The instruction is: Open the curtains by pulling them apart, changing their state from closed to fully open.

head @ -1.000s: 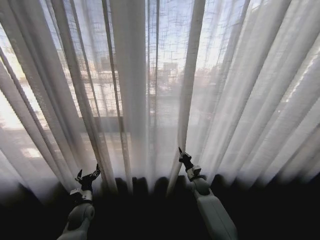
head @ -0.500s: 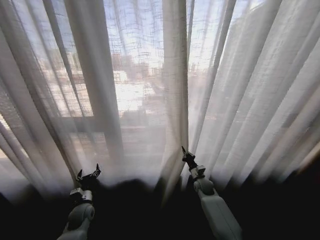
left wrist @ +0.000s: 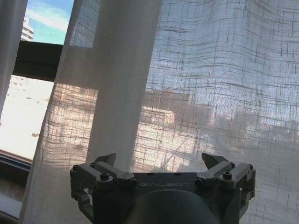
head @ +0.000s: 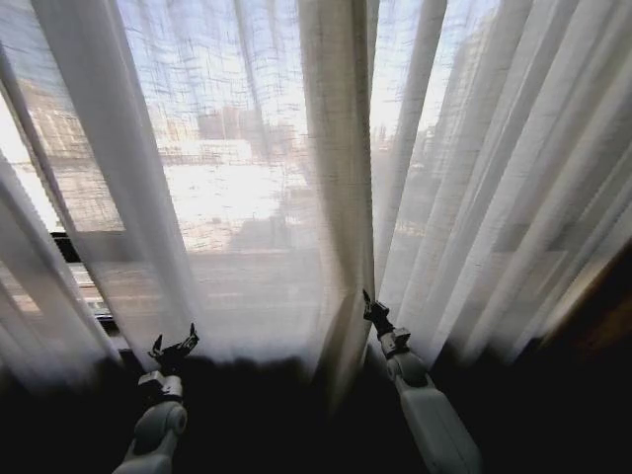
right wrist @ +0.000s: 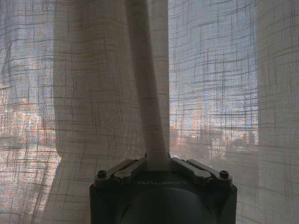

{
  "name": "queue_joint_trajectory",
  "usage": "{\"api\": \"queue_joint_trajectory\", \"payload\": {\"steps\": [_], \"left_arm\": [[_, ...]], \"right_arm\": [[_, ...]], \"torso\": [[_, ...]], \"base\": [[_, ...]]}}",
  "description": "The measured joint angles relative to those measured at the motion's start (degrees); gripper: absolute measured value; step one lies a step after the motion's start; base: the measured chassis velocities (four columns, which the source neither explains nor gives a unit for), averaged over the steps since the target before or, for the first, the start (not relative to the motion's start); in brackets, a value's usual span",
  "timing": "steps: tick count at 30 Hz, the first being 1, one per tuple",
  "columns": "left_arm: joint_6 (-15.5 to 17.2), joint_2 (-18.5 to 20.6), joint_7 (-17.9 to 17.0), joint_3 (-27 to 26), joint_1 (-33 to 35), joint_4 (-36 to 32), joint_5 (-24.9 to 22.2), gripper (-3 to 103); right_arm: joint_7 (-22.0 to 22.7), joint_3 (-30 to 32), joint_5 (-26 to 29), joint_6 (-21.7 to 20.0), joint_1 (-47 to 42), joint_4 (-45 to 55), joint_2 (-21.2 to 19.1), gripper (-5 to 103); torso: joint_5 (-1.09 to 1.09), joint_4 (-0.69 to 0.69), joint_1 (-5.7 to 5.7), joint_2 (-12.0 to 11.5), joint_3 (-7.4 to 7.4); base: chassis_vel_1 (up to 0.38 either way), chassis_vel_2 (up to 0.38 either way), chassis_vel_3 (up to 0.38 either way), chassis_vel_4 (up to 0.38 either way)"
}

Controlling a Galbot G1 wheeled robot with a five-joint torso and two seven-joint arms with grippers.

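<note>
Two curtains (head: 326, 178) hang before a window, with two pincers raised at their lower part. Through the sheer weave a dark window frame (left wrist: 39, 60) and sunlit buildings show. The right pincer (head: 368, 305) is closed on a narrow vertical fold of curtain near the middle, the pleat running straight up from between its fingers. The left pincer (head: 174, 348) stands spread wide, holding nothing, just before the left panel.

Room high in a city building, sheer curtains (head: 336, 148) over a dark-framed window (left wrist: 39, 58), towers outside
</note>
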Motion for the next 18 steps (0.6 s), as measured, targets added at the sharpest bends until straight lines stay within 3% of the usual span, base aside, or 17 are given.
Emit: {"api": "queue_joint_trajectory", "payload": {"steps": [18], "left_arm": [[0.00, 0.00, 0.00, 0.00, 0.00, 0.00, 0.00, 100]], "right_arm": [[-0.99, 1.03, 1.18, -0.02, -0.27, -0.03, -0.54, 0]], "torso": [[0.02, 0.00, 0.01, -0.01, 0.00]], "base": [[-0.342, -0.353, 0.358, 0.355]]}}
